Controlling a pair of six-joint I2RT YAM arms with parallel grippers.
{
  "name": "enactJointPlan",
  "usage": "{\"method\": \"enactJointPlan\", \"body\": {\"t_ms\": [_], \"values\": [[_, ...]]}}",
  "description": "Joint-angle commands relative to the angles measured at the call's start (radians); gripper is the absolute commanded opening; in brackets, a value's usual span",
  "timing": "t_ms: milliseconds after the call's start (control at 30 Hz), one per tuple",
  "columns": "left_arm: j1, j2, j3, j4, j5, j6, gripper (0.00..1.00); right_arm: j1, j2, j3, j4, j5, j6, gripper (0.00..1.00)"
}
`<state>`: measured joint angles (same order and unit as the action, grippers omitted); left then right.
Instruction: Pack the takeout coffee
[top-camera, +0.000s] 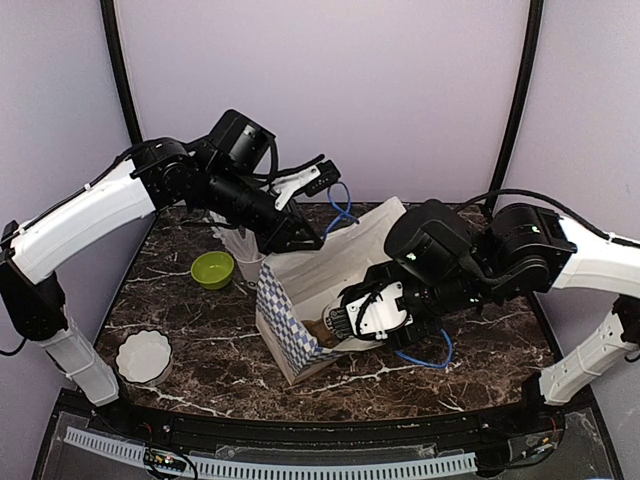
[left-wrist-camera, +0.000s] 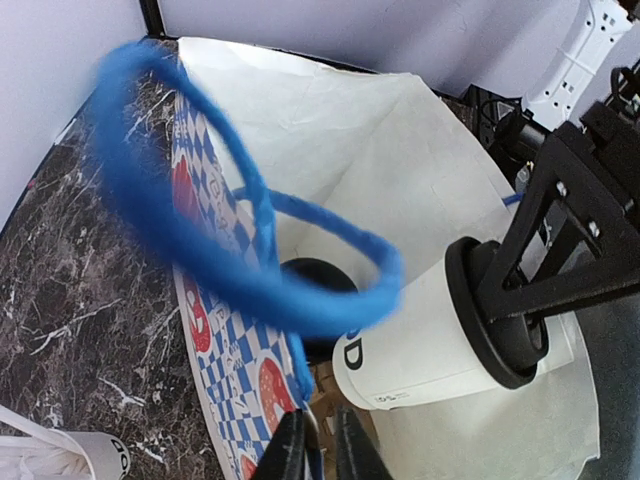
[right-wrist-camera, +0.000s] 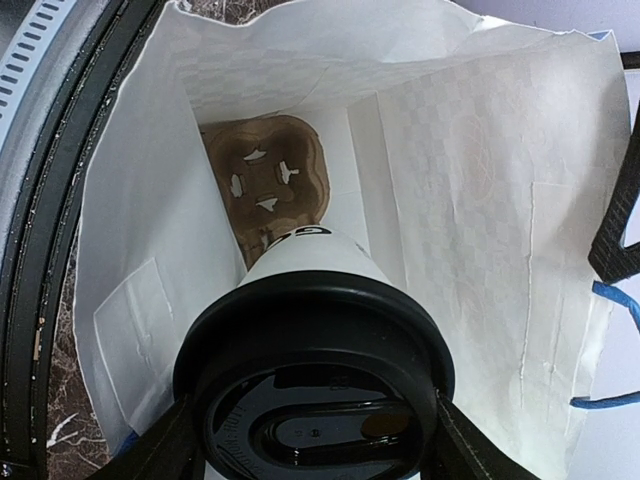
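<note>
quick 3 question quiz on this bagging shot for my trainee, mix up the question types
1. True or false: the white paper cup with a black plastic lid points base-first into the white paper bag with blue checks.
2. What lies deep inside the bag? A, a green bowl. B, a brown pulp cup carrier. C, a white dish.
3. Which arm's fingers hold the cup?
Key: 1 true; 2 B; 3 the right fingers, clamped at the lid.
</note>
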<state>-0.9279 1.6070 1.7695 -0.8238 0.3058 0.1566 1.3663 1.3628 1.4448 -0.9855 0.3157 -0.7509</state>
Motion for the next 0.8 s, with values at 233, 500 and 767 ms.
{"method": "enactJointPlan", "body": {"t_ms": [233, 500, 767], "values": [[-0.008, 0.045, 0.089, 0.05, -0.008, 0.145, 0.0, 0.01, 0.006, 0.026, 0.049, 0.022, 0.013, 0.48], [-0.022, 0.02, 0.05, 0.167, 0.075, 0.217, 0.0, 0.01, 0.026, 0.044, 0.045, 0.012, 0.021, 0.48], [-0.028, -0.001, -0.007, 0.213, 0.085, 0.237, 0.0, 0.01, 0.031, 0.026, 0.041, 0.006, 0.02, 0.48]]}}
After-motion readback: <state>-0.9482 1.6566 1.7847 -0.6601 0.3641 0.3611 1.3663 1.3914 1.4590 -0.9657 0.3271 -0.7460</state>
